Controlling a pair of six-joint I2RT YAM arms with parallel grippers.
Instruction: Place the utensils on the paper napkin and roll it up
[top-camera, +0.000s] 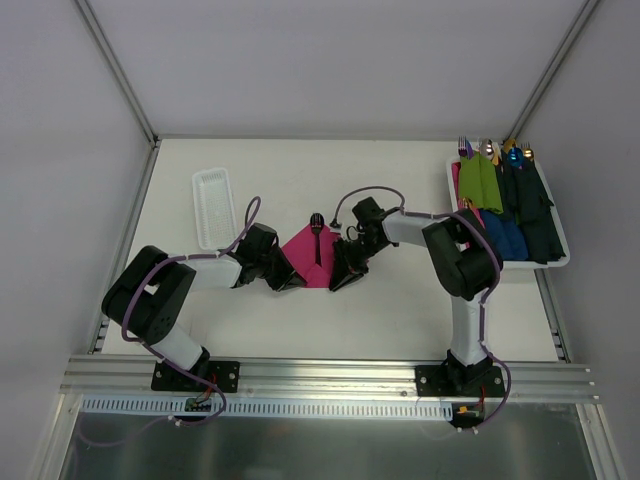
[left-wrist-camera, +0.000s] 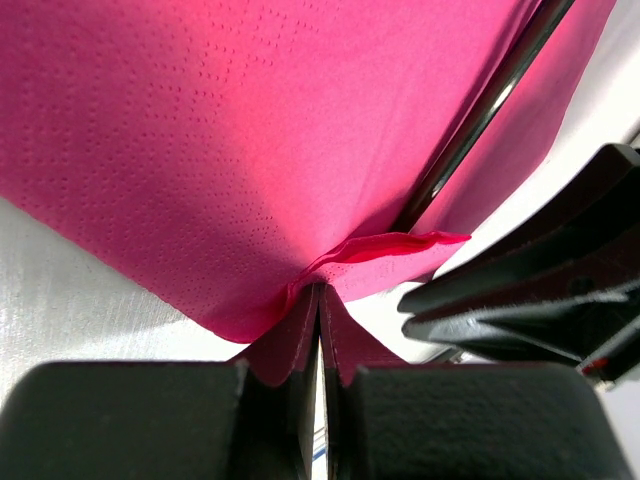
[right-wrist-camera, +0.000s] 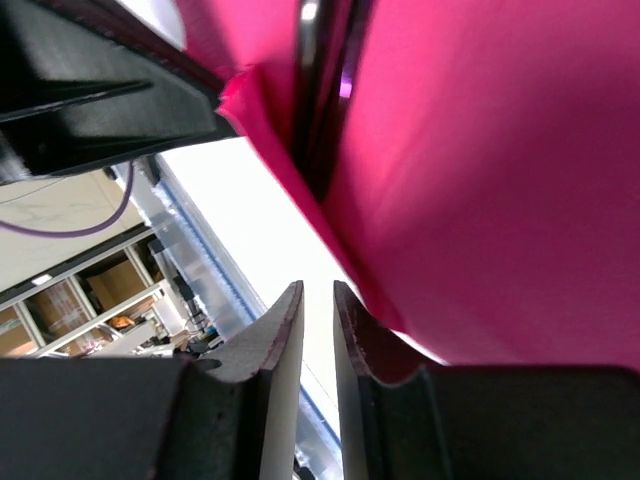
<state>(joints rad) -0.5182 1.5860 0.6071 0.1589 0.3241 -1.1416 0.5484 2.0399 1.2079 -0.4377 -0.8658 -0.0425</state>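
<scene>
Bearing the paper napkin (top-camera: 306, 258), a white table (top-camera: 400, 310) amid grey walls (top-camera: 320, 60).

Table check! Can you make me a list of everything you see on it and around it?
Surface: white table.
Job's things: pink napkin folded over the dark utensils; one tip pokes out the far end.
Clutter: white tray at left; bin of rolled bundles at right.
Grippers: left gripper shut on napkin corner; right gripper slightly open beside napkin.
Cables: purple cables loop along both arms.
Surroundings: white walls, metal rail in front.
</scene>
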